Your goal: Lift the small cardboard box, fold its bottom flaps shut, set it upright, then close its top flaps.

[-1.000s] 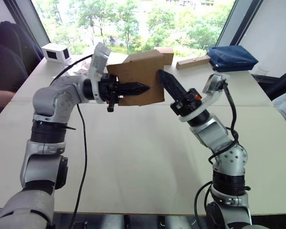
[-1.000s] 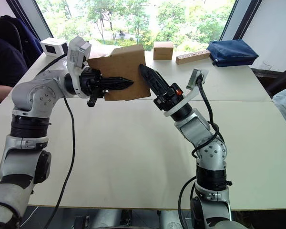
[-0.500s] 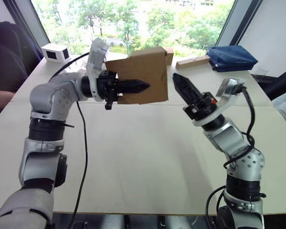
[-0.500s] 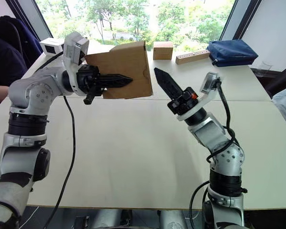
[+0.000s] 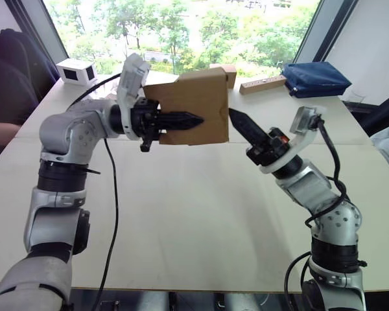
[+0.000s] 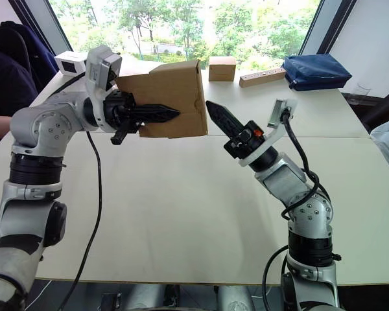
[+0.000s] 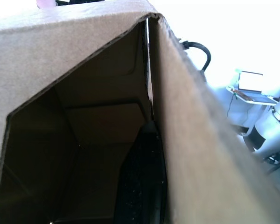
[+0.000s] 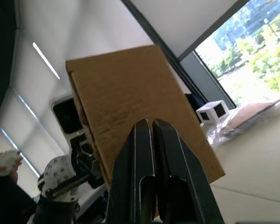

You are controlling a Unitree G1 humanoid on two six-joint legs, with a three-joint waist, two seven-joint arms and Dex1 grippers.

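Observation:
The small cardboard box (image 5: 201, 97) hangs in the air above the table's far half, held side-on. My left gripper (image 5: 198, 119) is shut on one of its walls, one black finger lying across the outer face. In the left wrist view the other finger (image 7: 142, 177) is inside the box's dark open end (image 7: 84, 140). My right gripper (image 5: 233, 115) is shut and empty, its tip pointing up-left at the box's right edge. In the right wrist view its fingers (image 8: 140, 140) lie together in front of a flat brown panel (image 8: 130, 93). Whether the tip touches the cardboard I cannot tell.
At the table's far edge stand a white box with a dark window (image 5: 76, 71), a brown cube box (image 6: 222, 68), a wooden block (image 5: 262, 84) and a blue bag (image 5: 314, 79). A person's arm (image 5: 0, 133) shows at the left.
My right gripper drew away from the box to the right, shut its fingers, and has come back close to the box's right edge. The left gripper keeps the box raised, turned slightly.

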